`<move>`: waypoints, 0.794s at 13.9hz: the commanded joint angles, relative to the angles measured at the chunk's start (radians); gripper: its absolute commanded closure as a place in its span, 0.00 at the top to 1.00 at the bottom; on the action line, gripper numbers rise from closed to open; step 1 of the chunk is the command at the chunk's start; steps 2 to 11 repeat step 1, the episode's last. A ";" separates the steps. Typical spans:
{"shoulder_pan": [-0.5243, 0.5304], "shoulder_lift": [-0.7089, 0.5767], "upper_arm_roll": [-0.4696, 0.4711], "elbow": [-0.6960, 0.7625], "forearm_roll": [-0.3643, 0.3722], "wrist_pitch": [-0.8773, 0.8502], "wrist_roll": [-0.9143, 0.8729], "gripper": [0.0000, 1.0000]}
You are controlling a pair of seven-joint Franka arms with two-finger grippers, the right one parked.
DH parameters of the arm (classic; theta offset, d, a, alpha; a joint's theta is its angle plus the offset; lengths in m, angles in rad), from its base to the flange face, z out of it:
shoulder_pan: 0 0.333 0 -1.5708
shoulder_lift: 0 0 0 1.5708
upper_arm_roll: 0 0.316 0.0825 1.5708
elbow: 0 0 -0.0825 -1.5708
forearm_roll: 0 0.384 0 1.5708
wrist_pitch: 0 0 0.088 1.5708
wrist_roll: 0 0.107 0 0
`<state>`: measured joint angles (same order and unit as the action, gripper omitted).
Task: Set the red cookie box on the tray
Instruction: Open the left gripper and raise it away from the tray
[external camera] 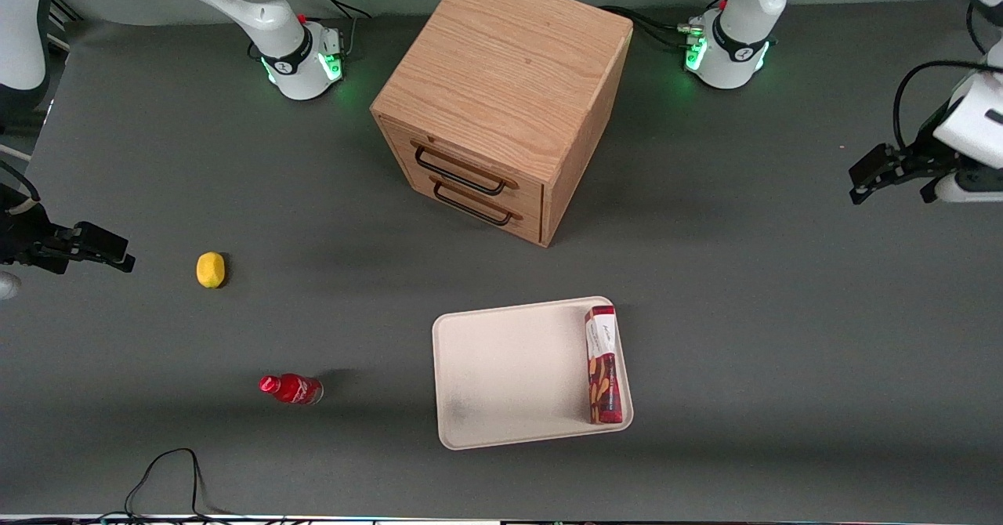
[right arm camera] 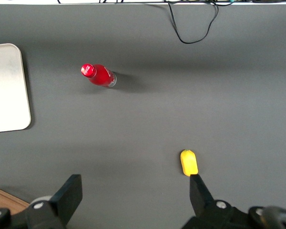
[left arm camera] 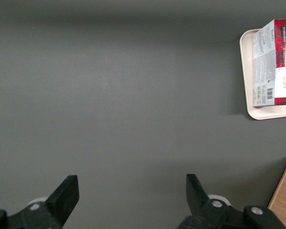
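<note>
The red cookie box (external camera: 602, 366) stands on a narrow side inside the tray (external camera: 509, 372), along the tray's rim toward the working arm's end of the table. In the left wrist view the box (left arm camera: 272, 64) shows its white label and barcode, resting on the tray's (left arm camera: 248, 76) edge part. My gripper (external camera: 866, 182) hangs high over bare table at the working arm's end, well away from the tray and farther from the front camera than it. Its black fingers (left arm camera: 66, 193) stand wide apart, open, with nothing between them.
A wooden two-drawer cabinet (external camera: 501, 102) stands at mid-table, farther from the front camera than the tray. A small red bottle (external camera: 291, 389) and a yellow lemon-like object (external camera: 210, 269) lie toward the parked arm's end. A black cable (external camera: 168, 478) loops near the front edge.
</note>
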<state>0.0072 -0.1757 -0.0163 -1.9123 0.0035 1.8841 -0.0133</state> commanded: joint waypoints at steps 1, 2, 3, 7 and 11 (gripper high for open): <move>0.008 -0.031 -0.013 -0.024 -0.037 -0.002 0.016 1.00; 0.008 -0.031 -0.013 -0.024 -0.037 -0.002 0.016 1.00; 0.008 -0.031 -0.013 -0.024 -0.037 -0.002 0.016 1.00; 0.008 -0.031 -0.013 -0.024 -0.037 -0.002 0.016 1.00; 0.008 -0.031 -0.013 -0.024 -0.037 -0.002 0.016 1.00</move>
